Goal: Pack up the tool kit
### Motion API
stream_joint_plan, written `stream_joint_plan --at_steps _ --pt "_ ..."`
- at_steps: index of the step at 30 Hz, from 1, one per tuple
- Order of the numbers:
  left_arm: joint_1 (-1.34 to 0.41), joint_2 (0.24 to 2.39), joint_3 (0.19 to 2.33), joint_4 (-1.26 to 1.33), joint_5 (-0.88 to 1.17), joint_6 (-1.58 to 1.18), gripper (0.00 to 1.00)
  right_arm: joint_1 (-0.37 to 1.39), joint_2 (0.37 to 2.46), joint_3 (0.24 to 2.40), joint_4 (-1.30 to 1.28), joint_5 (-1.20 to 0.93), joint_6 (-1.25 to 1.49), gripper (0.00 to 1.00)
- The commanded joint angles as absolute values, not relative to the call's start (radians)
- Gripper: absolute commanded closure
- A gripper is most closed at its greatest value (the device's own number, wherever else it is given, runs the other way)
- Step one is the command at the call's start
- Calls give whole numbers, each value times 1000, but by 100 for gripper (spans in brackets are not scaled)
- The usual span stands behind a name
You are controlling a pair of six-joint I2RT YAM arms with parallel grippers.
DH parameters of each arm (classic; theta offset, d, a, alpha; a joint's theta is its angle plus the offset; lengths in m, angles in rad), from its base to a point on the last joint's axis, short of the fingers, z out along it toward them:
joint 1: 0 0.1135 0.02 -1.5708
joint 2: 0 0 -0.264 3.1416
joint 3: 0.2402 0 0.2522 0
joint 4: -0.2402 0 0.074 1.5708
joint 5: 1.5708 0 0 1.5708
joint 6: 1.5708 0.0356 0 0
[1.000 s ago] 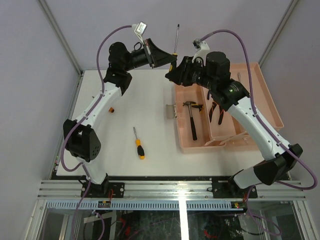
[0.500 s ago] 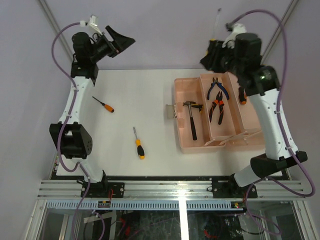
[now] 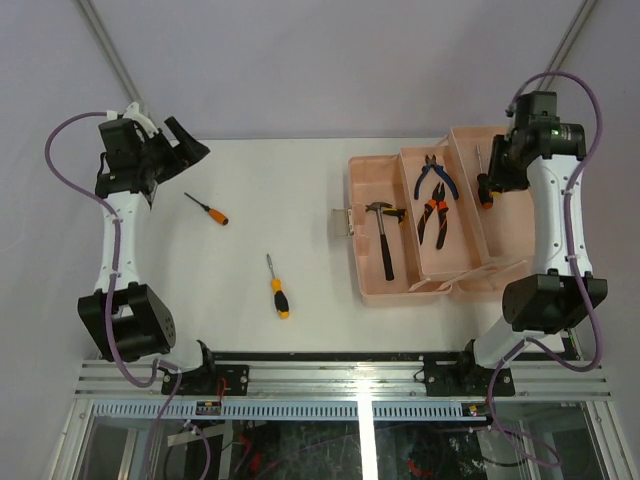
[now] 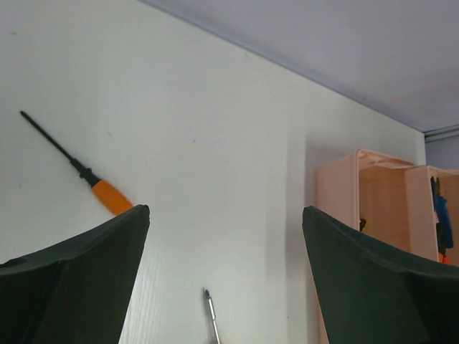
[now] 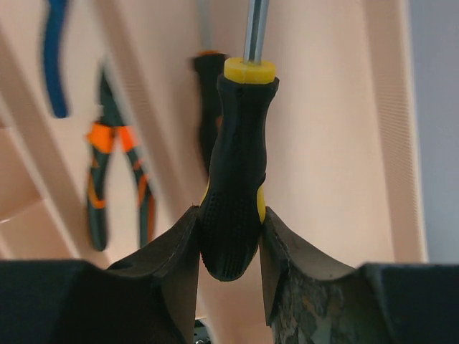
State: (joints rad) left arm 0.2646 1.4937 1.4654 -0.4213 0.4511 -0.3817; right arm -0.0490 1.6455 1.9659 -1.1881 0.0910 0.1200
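Observation:
The salmon-pink toolbox [image 3: 365, 285] stands open at the right, with its tray [image 3: 462, 262] and lid [image 3: 520, 225] beside it. A hammer [image 3: 383, 236] lies in the box and two pliers [image 3: 433, 198] lie in the tray. My right gripper [image 5: 229, 218] is shut on the black-and-yellow handle of a screwdriver [image 5: 235, 179], shaft pointing away, over the lid. Another screwdriver [image 5: 208, 93] lies in the lid beneath. My left gripper [image 4: 226, 211] hangs open and empty at the far left, near an orange screwdriver [image 3: 207, 209]. A yellow-black screwdriver [image 3: 277, 290] lies mid-table.
A grey latch [image 3: 342, 222] sticks out from the toolbox's left side. The white table [image 3: 280, 180] ends at a purple back wall, with aluminium posts at both back corners. The left wrist view shows the toolbox's wall [image 4: 337, 208] to the right.
The two grippers met in the air at the screwdriver. My left gripper opened and swung down to the far left. My right arm carried the screwdriver right, over the toolbox lid.

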Motion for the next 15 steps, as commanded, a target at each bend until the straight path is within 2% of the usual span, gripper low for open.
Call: stream_joint_plan --at_steps 1,9,15 --pt "285 1421 1431 -514 454 -255 13 -166 1571 1930 -1156 61 53 100" --pt "293 1388 1407 -607 432 -207 14 -199 1620 1939 -1198 17 14 100" --pt "292 1383 1369 -660 255 -278 14 -199 1631 1905 -1217 -11 -11 100"
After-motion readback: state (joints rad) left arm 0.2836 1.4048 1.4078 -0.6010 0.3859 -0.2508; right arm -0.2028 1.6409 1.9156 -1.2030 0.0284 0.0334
